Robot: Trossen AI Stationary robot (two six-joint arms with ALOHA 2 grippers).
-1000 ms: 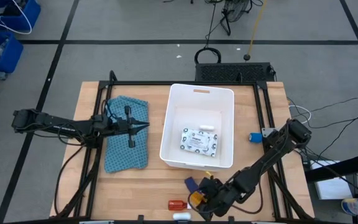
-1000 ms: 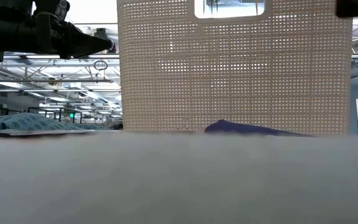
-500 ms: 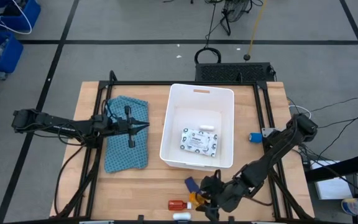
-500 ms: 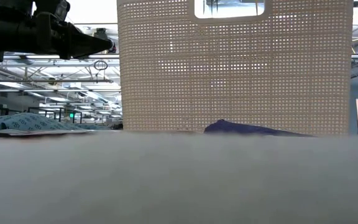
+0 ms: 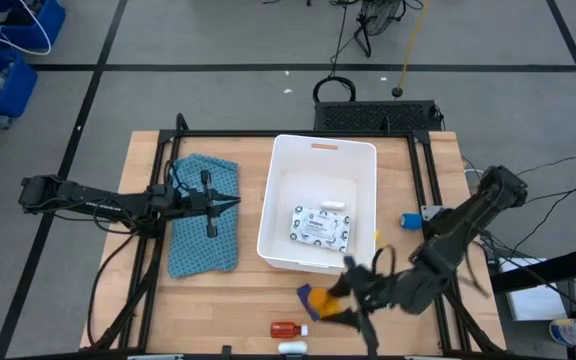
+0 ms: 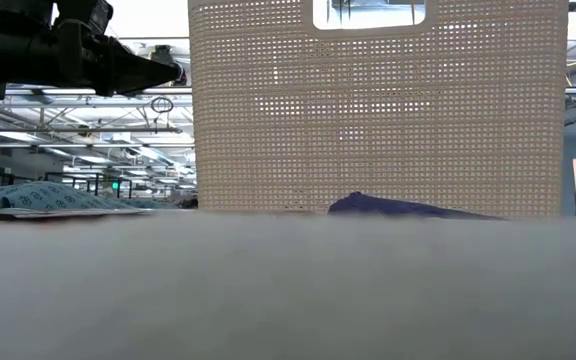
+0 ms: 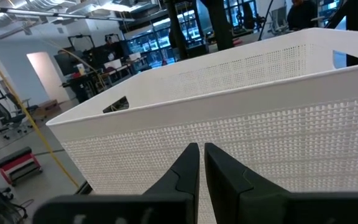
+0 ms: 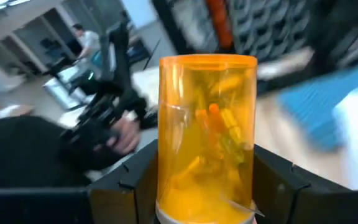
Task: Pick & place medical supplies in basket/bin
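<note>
The white basket [image 5: 268,210] stands mid-table, with a white printed packet [image 5: 322,226] and a small white tube [image 5: 333,205] lying in it. My right gripper [image 5: 336,300] hovers off the basket's near right corner, shut on an orange pill bottle [image 8: 207,124]. A dark blue piece [image 5: 305,292], a red small bottle [image 5: 285,328] and a white tube [image 5: 291,347] lie near the front edge. Another blue piece [image 5: 409,220] lies right of the basket. My left gripper [image 5: 230,203] is shut above the teal cloth [image 5: 203,215], pointing at the basket's left wall [image 7: 260,124]. My right gripper pinches the orange bottle between its two fingers [image 8: 135,180], one on each side of the bottle's body at the end nearest the wrist [image 8: 166,186]. The bottle points along the fingers, away from the wrist. It is lifted clear of the table [image 5: 320,300].
The teal cloth lies flat on the table's left part under my left arm. In the low view the basket's perforated wall [image 6: 378,110] fills the middle, with a dark blue piece [image 6: 408,207] before it. A black frame [image 5: 428,190] runs along the table's edges.
My right gripper has risen from the table's near edge with the orange bottle, gone a little toward the right and far edges, nearer the basket's near right corner, and rolled about its own line. The bottle is lifted clear. My left gripper has kept still.
</note>
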